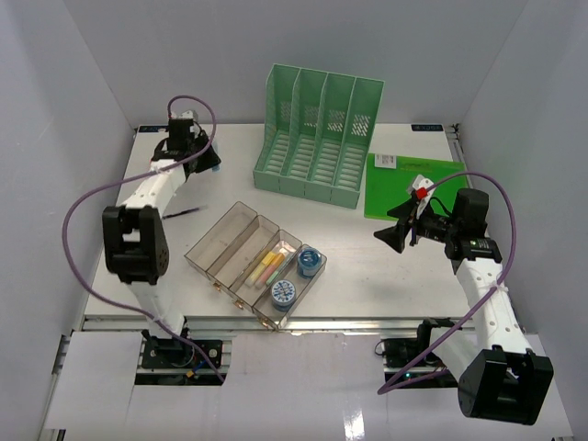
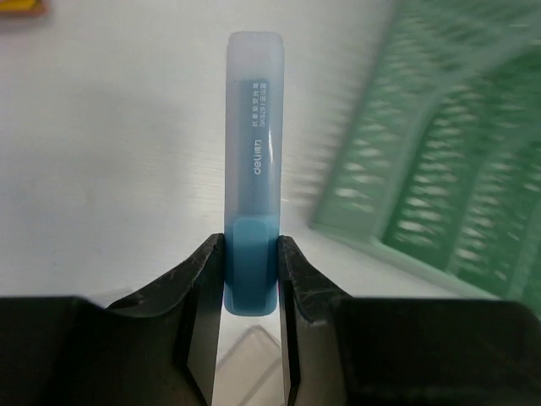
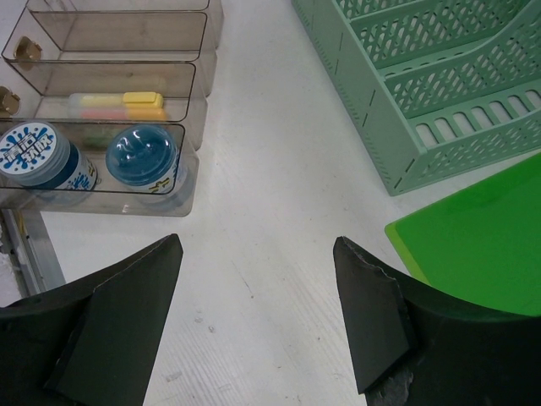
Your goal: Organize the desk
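**Figure.** Two-arm rig at a white counter [image 1: 367, 266], seen from overhead and from each wrist.

The left pincer [image 2: 252, 249] was closed partway on a pale blue highlighter [image 2: 254, 127]. Its jaws pressed the two sides of the darker blue end, and the barrel stuck out ahead unsupported. Overhead, this pincer sat above the far left corner of the counter, well apart from the clear tray [image 1: 253, 266]. The right pincer [image 3: 258, 254] stood wide open and held nothing, poised over the counter between the tray and a green folder [image 1: 409, 188].

**Hazards, as judged.**
- The hold was at one end only — a quick swing could let the highlighter pivot, slide out and drop.
- If the highlighter was meant for the tray compartment where other highlighters [image 1: 266, 266] lay, a low approach could strike a divider wall and shift the tray.
- A poor release could instead land it beside the two blue-lidded tubs [image 1: 310, 262].
- The purple cable [image 1: 83, 211] looping off the left arm could catch on that arm's own joints.
- A dark pen [image 1: 184, 213] lay loose near the same arm and could be swept aside.

**The counter.** It was a large flat white rectangle filling the floor of the enclosure — a metal rail ran along its near edge, and grey-white walls closed the other three sides. Faint scuffs showed in the right wrist view. A green file rack [image 1: 317, 138] stood toward its back, with the folder just beside it on the right.
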Motion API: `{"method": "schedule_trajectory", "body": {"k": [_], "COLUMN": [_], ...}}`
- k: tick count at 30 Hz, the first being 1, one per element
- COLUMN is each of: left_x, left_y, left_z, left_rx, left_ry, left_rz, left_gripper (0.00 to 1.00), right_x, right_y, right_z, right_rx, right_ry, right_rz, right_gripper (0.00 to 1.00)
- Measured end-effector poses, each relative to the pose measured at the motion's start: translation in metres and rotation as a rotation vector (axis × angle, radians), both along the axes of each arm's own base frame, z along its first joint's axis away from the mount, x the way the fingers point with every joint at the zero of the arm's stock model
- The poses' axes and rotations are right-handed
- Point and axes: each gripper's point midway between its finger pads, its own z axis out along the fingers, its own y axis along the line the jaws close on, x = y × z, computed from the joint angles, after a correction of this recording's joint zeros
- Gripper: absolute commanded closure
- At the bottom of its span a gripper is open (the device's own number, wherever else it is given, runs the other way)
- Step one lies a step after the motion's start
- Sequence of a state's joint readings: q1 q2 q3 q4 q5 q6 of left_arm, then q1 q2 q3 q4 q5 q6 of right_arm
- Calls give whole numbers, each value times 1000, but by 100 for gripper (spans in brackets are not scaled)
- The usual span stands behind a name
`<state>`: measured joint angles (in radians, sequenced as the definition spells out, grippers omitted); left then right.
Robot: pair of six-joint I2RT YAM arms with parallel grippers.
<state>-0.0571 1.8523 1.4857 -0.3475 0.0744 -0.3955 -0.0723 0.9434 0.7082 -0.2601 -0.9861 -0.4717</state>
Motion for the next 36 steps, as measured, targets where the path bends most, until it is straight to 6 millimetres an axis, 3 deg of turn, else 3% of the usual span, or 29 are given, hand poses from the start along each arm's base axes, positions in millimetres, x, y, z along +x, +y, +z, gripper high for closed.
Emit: {"method": "schedule_trajectory", "body": {"k": [5, 7, 9, 13, 17, 22, 29, 31, 36], "left_x": [-79, -117, -155, -235, -289, -318, -313, -311, -308], "left_y": [-34, -47, -63, -105, -145, -163, -154, -151, -146], "left_z": [72, 77, 71, 41, 22, -8, -50, -58, -69], "left_rx": [-97, -131, -168, -234, -258, -211, -81, -50, 1], "left_ry": [-158, -181, -179, -91, -3, 100, 217, 233, 252], "left_rz": [-201, -274, -352, -530, -702, -773, -703, -689, -663], "left_gripper": [100, 100, 100, 100, 100, 100, 98, 87, 42], "right_x": [-1, -1, -2, -4, -5, -5, -5, -5, -5], "right_y": [0, 1, 1, 2, 3, 3, 3, 3, 3], "right_z": [1, 2, 3, 4, 5, 5, 4, 4, 4], "right_rx": [0, 0, 1, 6, 9, 10, 8, 8, 8], "right_ry": [-8, -10, -14, -18, -18, -17, -18, -18, -19], "right_rz": [4, 6, 10, 18, 24, 25, 25, 25, 26], "right_gripper": [21, 21, 21, 21, 21, 21, 21, 21, 21]}}
